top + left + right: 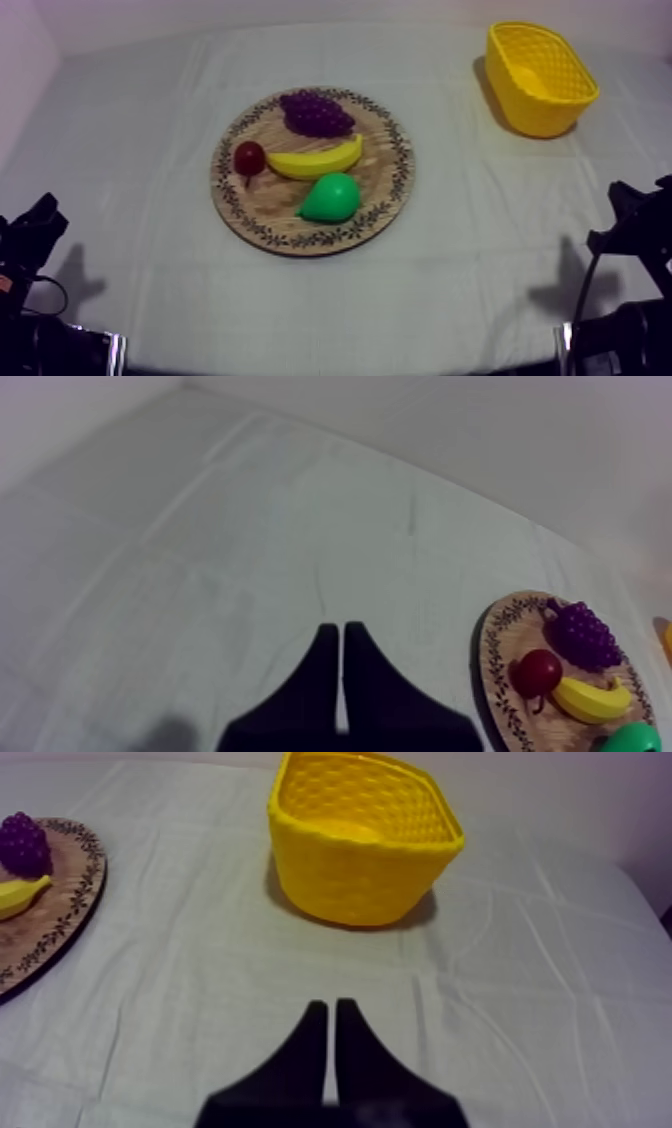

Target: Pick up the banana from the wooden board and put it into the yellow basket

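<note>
Top view: the cloth-covered worktop [130,200] carries a round wooden board [265,205] with a patterned rim at its centre and an empty yellow basket [540,80] with latticed walls well apart at the far right. The left claw [340,632] and right claw [328,1006] each hold nothing, their black fingers together as a narrow wedge over bare cloth. On the board, the curved yellow banana [315,160] lies between the green pear [330,198] and the purple bunch of grapes [317,113], with the small red fruit [249,156] just beside its left end.

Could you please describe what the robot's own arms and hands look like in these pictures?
Both arms are black: the left arm and right arm show as dark, angular shapes in the top view. The left hand and right hand each have two plain matte black fingers, broad at the base and tapering to narrow tips, with no markings visible.
</note>
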`<state>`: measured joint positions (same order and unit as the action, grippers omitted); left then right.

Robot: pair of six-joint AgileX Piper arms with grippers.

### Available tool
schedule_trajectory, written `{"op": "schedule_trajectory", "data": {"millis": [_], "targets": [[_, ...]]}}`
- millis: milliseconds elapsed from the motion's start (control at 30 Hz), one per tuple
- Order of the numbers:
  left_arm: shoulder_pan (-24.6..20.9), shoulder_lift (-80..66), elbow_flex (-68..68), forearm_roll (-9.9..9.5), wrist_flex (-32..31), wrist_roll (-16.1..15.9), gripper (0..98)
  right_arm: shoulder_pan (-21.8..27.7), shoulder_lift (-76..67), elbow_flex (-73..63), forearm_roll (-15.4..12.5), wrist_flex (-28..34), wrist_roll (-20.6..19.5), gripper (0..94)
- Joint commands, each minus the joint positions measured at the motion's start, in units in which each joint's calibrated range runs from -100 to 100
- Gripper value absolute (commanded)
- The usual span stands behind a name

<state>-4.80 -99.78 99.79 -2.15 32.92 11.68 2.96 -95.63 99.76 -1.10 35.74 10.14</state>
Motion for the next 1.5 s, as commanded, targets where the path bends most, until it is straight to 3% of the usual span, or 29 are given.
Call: {"op": "schedule_trajectory", "data": {"millis": [0,1467], "targets": [[0.0,0.0,0.0,-0.03,0.0,0.0,0.1,0.0,0.0,0.0,0.0,0.0,0.0,0.7],[0.0,0.0,0.0,-0.03,0.0,0.0,0.1,0.2,0.0,0.0,0.0,0.0,-0.2,0.7]]}}
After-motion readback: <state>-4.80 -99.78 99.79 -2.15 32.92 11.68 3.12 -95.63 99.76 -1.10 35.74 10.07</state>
